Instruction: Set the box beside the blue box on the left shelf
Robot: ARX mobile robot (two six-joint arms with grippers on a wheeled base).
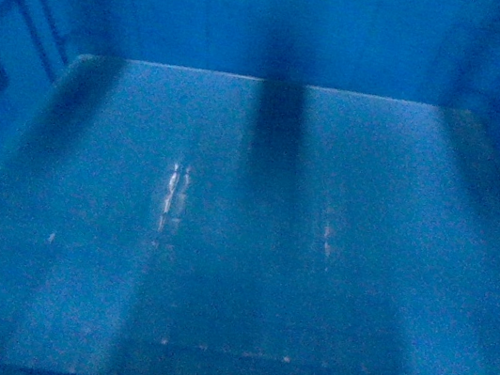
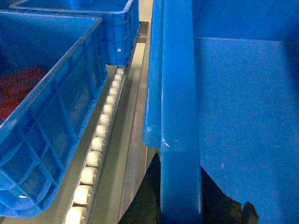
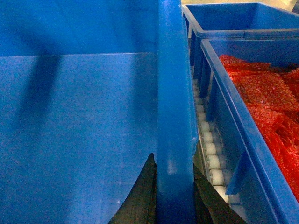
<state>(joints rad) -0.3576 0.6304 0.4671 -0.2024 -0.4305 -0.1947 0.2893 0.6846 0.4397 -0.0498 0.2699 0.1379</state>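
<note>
We see the box (image 1: 223,240) filling the whole head view, its pale blue floor spread before us and its far wall rising toward twelve o'clock; a dark shadow band runs down the middle of the floor.

In the left wrist view, the box's thick rim (image 2: 180,116) runs from six o'clock up to twelve o'clock; our left gripper (image 2: 181,205) sits at six o'clock, its dark fingers (image 2: 149,196) pressed on either side of that rim, pinching it. To the nine o'clock side lies a line of white rollers (image 2: 100,140) on a metal rail; beyond it sits a ribbed blue crate (image 2: 51,116) with something red inside, and another blue crate (image 2: 112,28) stands behind it toward eleven o'clock.

In the right wrist view, the box's other rim (image 3: 175,116) runs straight up the middle; our right gripper (image 3: 175,200) at six o'clock clasps it, one dark finger (image 3: 140,196) on each side. Toward three o'clock a row of white rollers (image 3: 210,154) shows in the gap; past it stands a blue crate (image 3: 233,140) holding red crinkled material (image 3: 266,102), and an empty-looking blue crate (image 3: 233,23) sits behind it near one o'clock.
</note>
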